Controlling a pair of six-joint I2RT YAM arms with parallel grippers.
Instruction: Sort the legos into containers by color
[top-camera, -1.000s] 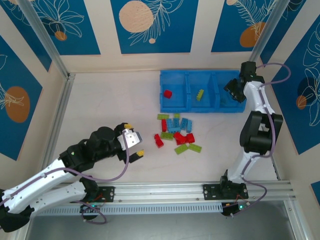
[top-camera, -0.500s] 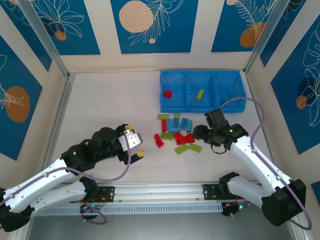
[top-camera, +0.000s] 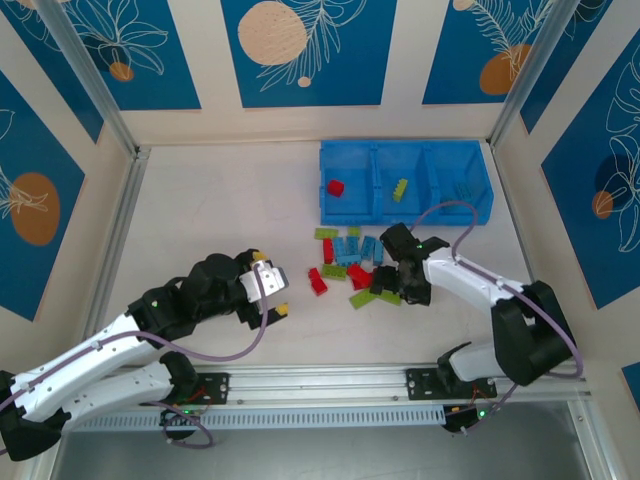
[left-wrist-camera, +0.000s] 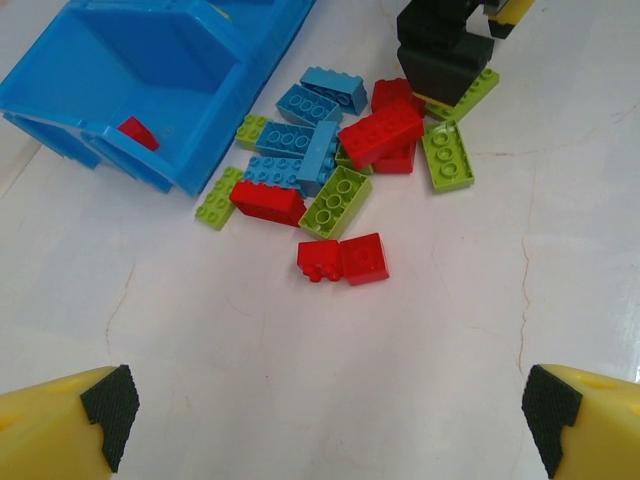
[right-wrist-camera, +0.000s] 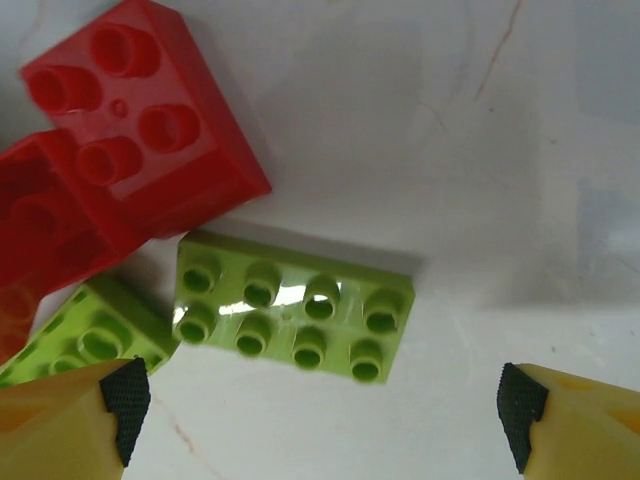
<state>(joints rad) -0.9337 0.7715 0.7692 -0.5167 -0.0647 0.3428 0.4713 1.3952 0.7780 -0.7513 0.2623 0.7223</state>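
Bright, even light; soft shadows

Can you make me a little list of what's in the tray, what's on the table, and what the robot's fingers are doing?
tray, left box: one red lego
tray, middle box: one green lego
table: pile of red, green and blue legos
right fingers: open, above a flat green lego at the pile's edge
left fingers: open, holding nothing

Place: robot lab test cell | ahead of the left pincer (top-camera: 270, 282): white tabletop (top-camera: 220, 200) boxed in by blue leaf-print wall panels (top-camera: 300, 50) and aluminium posts (top-camera: 95, 90) | behind it: aluminium rail (top-camera: 330, 380) carrying both arm bases (top-camera: 465, 378), loose cabling (top-camera: 448, 204)
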